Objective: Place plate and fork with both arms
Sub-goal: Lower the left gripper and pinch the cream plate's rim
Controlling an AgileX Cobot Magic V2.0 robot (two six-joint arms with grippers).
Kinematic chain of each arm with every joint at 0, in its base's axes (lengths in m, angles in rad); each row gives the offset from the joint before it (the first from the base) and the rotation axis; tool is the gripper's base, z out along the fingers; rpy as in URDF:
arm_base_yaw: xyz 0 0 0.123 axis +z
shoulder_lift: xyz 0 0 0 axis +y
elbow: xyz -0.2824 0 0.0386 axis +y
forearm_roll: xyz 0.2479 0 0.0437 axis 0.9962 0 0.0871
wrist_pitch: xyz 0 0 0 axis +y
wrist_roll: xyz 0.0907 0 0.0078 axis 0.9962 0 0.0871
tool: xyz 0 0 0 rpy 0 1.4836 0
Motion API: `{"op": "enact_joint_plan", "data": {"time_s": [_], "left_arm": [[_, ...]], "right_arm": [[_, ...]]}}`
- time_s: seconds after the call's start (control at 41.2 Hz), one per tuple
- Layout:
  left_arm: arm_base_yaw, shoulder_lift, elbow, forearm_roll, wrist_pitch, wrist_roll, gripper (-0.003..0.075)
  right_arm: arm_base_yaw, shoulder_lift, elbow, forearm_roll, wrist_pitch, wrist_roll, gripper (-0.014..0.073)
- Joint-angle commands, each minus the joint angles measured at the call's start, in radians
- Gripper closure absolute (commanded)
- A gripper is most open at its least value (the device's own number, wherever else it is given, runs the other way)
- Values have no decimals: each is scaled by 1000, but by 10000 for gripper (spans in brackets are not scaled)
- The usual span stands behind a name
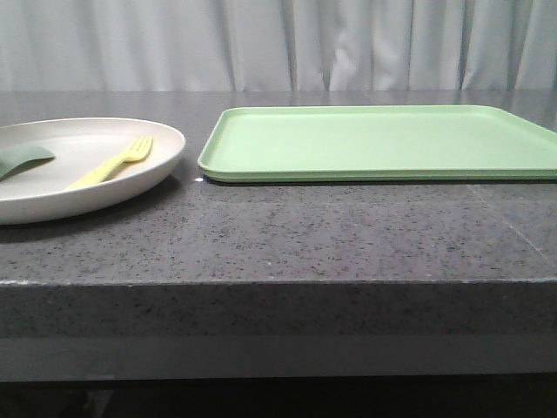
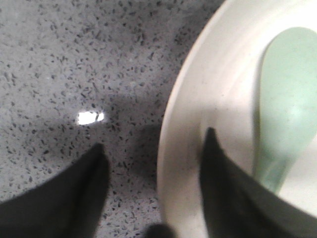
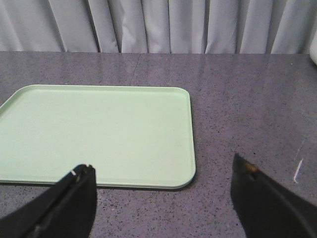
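The left tool (image 2: 153, 148) is hanging low over the speckled grey tabletop (image 1: 348, 235) with its jaws about half open, and the rim of the cream plate (image 2: 198, 99) is running up between them: one finger is sitting over the plate's inner slope, the other over bare stone outside the rim. That straddle looks like the set-up for pinching the rim, so the plate can be carried; nothing is gripped yet. Just inside the inner finger, a pale teal-green spoon-like utensil (image 2: 285, 104) is lying in the plate's well.

In the front view the pale-yellow fork (image 1: 113, 163) is resting in the same plate, tines pointing away from the robot, well apart from the teal utensil.

The right tool (image 3: 163, 198) is standing wide and empty, well above the tabletop, with the light-green tray (image 3: 99, 134) ahead of it and toward one finger's side. It appears to be waiting, since the fork is not within its wrist view.
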Motion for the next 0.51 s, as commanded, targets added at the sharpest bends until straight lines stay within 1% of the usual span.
{"op": "enact_joint_plan", "data": {"time_s": [0.0, 0.049, 0.097, 0.121, 0.486], "left_arm": [[-4, -33, -30, -15, -23, 0, 574], [-4, -33, -30, -20, -25, 0, 654], [-4, -33, -30, -22, -25, 0, 717], [-4, -33, -30, -22, -25, 0, 737], [0, -41, -31, -24, -1, 0, 738]], "right_arm": [[-2, 13, -31, 1, -88, -2, 12], [-2, 13, -31, 1, -88, -2, 12], [-2, 13, -31, 1, -88, -2, 12], [-2, 13, -31, 1, -88, -2, 12], [-2, 13, -31, 1, -88, -2, 12]]}}
